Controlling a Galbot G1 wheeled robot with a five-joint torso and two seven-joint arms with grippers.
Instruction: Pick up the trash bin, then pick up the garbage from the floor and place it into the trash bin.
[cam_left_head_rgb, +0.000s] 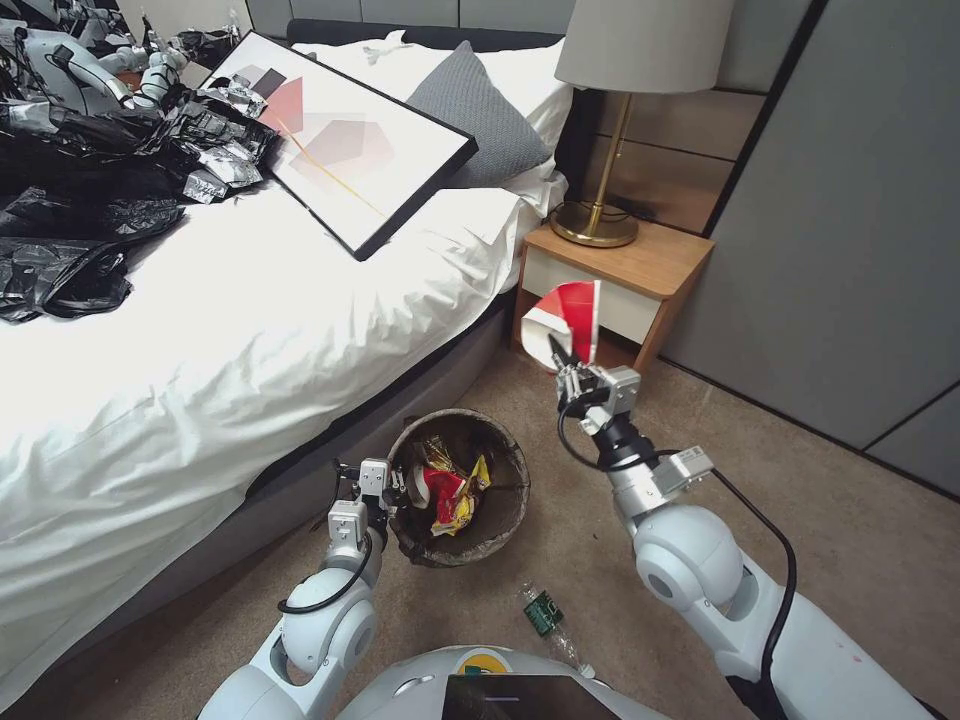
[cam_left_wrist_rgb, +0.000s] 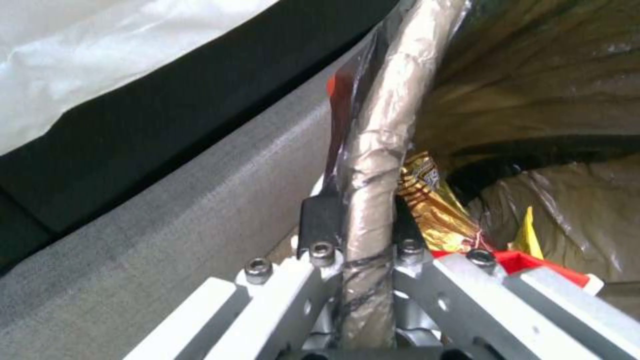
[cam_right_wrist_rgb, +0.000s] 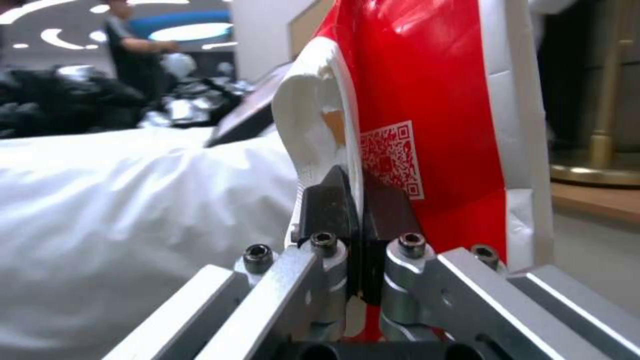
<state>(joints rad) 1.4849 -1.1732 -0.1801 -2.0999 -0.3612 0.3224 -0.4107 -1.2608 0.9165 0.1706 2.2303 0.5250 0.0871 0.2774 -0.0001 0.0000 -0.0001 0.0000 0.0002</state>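
The left gripper clamps the bag-wrapped rim of the small round trash bin lined with dark plastic, beside the bed's grey base. The right gripper pinches a flattened red-and-white paper wrapper, raised above it, before the wooden nightstand.

Head view high, looking down, wrist views close along jaws, all sharing the bed
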